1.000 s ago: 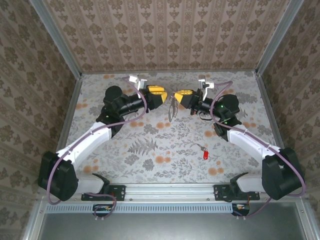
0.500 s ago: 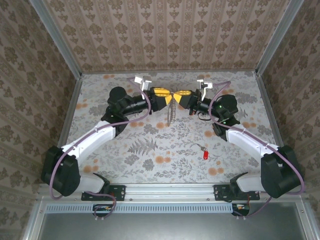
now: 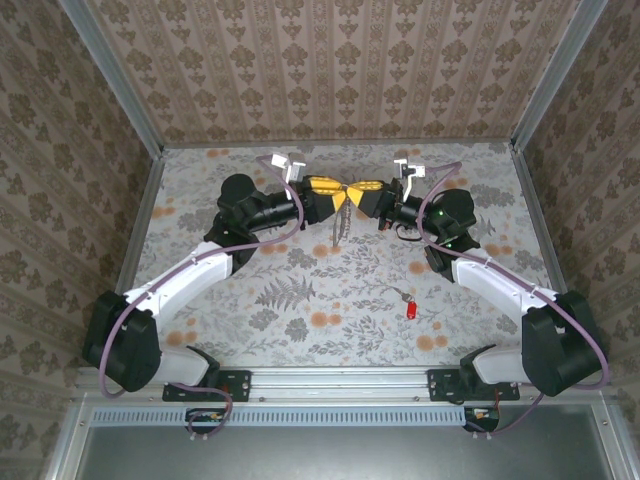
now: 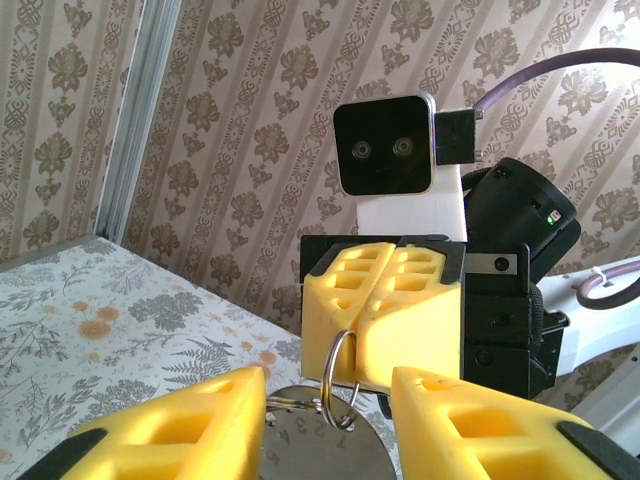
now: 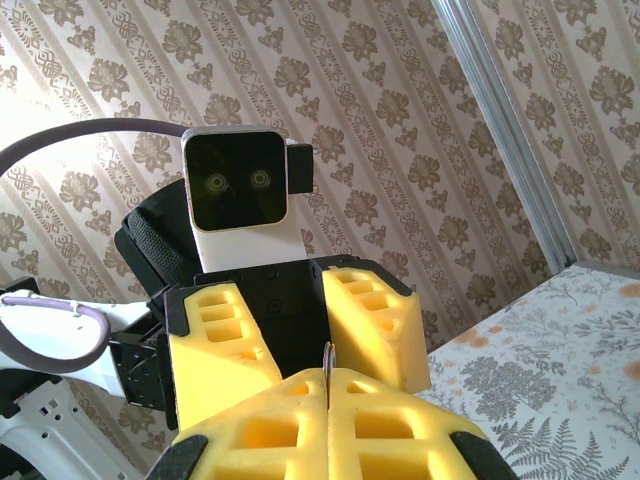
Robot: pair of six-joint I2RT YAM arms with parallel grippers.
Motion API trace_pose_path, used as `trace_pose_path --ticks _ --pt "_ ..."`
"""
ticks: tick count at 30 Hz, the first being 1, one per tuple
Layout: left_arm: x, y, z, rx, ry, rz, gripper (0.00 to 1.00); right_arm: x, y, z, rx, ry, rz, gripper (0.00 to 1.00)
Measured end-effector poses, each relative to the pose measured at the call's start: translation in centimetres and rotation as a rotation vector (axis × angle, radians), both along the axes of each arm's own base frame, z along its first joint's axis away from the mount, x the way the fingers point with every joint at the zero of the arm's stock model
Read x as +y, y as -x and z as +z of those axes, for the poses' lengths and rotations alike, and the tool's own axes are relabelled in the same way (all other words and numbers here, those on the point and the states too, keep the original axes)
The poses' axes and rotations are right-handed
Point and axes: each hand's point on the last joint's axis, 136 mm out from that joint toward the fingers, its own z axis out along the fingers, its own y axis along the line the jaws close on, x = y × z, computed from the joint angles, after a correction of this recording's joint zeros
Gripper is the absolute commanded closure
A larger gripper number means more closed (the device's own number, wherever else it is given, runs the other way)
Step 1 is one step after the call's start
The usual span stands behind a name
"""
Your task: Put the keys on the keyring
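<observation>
Seen by the top camera, both arms reach toward the far edge of the floral-patterned table (image 3: pixel 300 300) and meet nose to nose above it. The yellow-fingered left gripper (image 3: pixel 332 193) faces the yellow-fingered right gripper (image 3: pixel 352 193), and a thin greyish metal keyring (image 3: pixel 339 222) hangs beneath the meeting point. I cannot tell whether its lower end touches the surface. The small silvery key with a bright red plastic end (image 3: pixel 406 304) lies alone toward the table's near right corner, well apart from both grippers. Threading is therefore not yet begun, and the arms seem to be arranging their hold on the ring first. The left wrist camera resolves what the overhead cannot. The left gripper (image 4: pixel 328 385) has its fingers spread on either side of the ring, gripping nothing. The right gripper (image 4: pixel 383 320) opposite is pressed together on the keyring's wire loop (image 4: pixel 325 372), and a round grey metal disc (image 4: pixel 318 447) hangs below it. The right wrist camera gives the reverse angle. The right gripper (image 5: pixel 328 385) is closed on a thin metal edge (image 5: pixel 328 358), and the left gripper (image 5: pixel 298 330) beyond it is open. The disc is hidden here.
</observation>
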Motion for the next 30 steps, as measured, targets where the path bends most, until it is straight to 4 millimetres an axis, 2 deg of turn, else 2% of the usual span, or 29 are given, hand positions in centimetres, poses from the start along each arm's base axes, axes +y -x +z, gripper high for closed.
trace_pose_path --ticks 4,13,16,18,22,26,30 --pt "0.0 -0.2 0.0 0.001 0.001 0.010 0.66 0.0 -0.1 0.0 -0.003 0.003 -0.004 1.00" --pt "0.1 -0.2 0.1 -0.004 0.004 0.013 0.99 0.0 -0.2 -0.3 0.001 0.011 -0.012 1.00" --pt "0.1 -0.2 0.1 -0.005 0.004 0.014 1.00 -0.1 -0.4 -0.4 0.006 0.011 -0.020 1.00" --pt "0.1 -0.2 0.0 -0.003 0.000 0.014 1.00 -0.1 -0.5 -0.4 0.009 0.013 -0.023 0.77" --pt "-0.1 -0.4 -0.1 -0.013 -0.041 0.014 1.00 -1.1 -0.8 -0.7 0.024 0.026 -0.057 0.62" --pt "-0.3 -0.5 0.1 -0.060 -0.120 0.013 1.00 -3.4 -0.3 -0.4 0.027 0.042 -0.123 0.56" --pt "-0.3 -0.1 0.3 -0.110 -0.201 -0.010 1.00 -4.3 0.7 0.1 0.014 0.066 -0.152 0.56"
